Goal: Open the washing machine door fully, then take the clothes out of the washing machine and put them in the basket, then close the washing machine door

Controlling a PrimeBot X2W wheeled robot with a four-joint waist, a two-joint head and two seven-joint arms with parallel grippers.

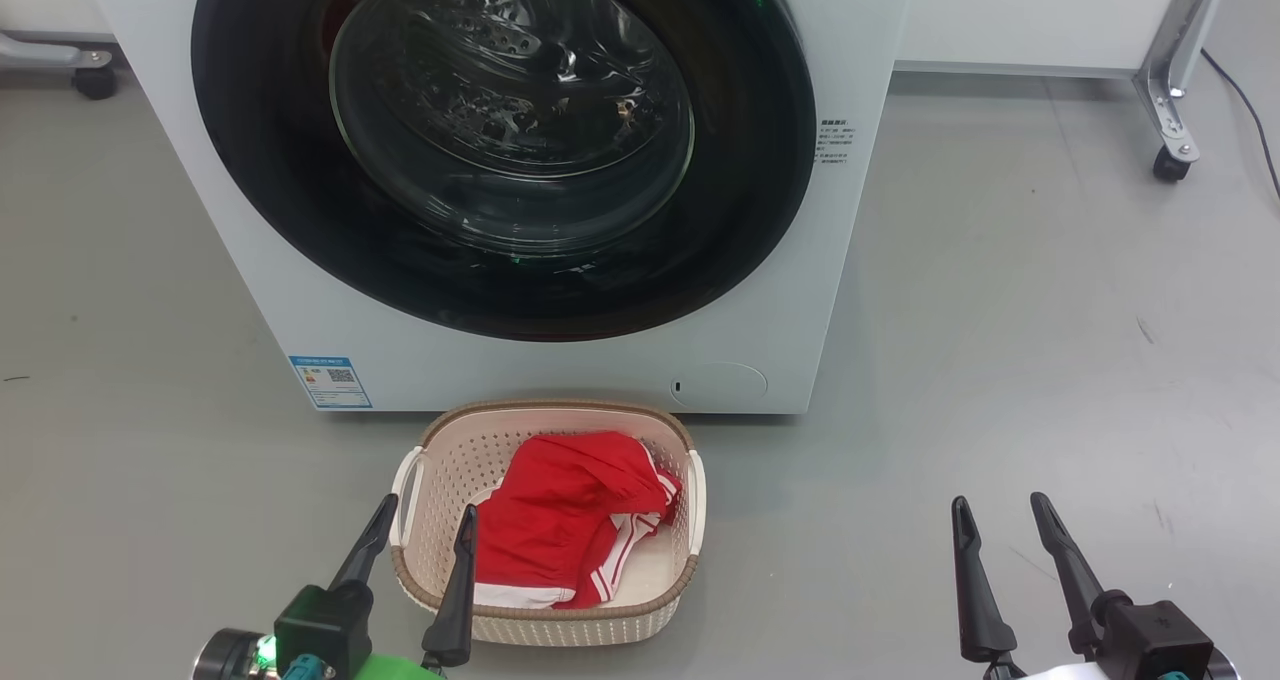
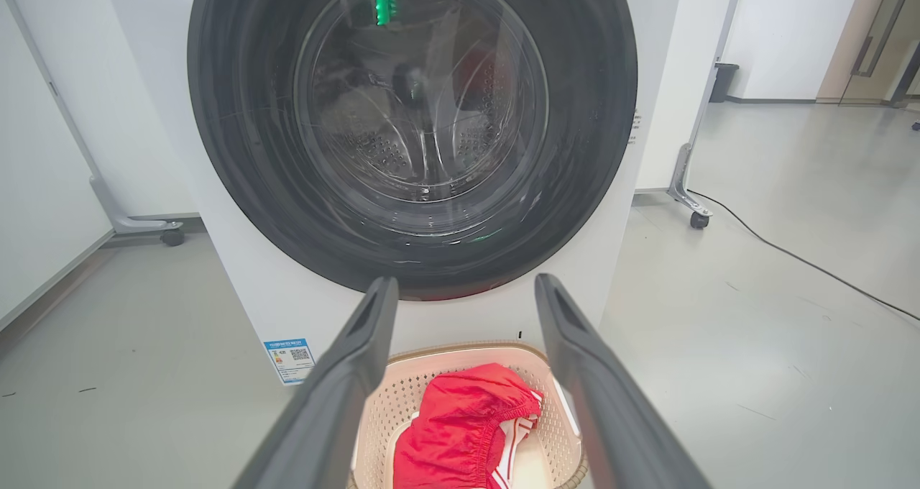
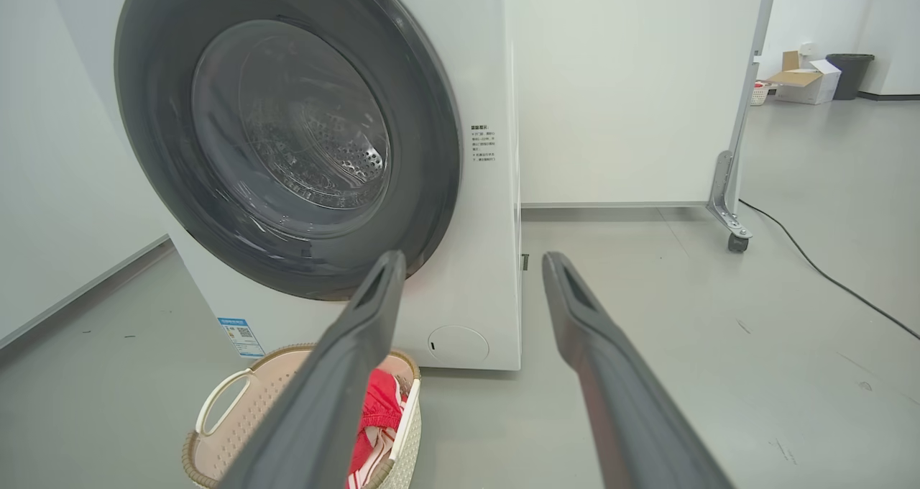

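The white washing machine [image 1: 250, 290] stands ahead with its black-rimmed glass door [image 1: 505, 140] shut flat against its front; the steel drum shows dimly through the glass. On the floor before it sits the cream basket [image 1: 430, 440] holding the red clothes [image 1: 570, 520] with white stripes. My left gripper [image 1: 428, 518] hangs open at the basket's near left rim, empty. My right gripper [image 1: 1000, 515] is open over bare floor at the lower right, empty. The left wrist view looks at the door [image 2: 413, 129] and the clothes [image 2: 460, 431]; the right wrist view sees the door [image 3: 287, 136] and the basket [image 3: 223, 403].
A white partition on castor feet [image 1: 1170, 150] stands behind to the right, with a black cable [image 2: 805, 259] trailing over the grey floor. Another castor foot [image 1: 90, 75] is at the back left. Open floor lies right of the machine.
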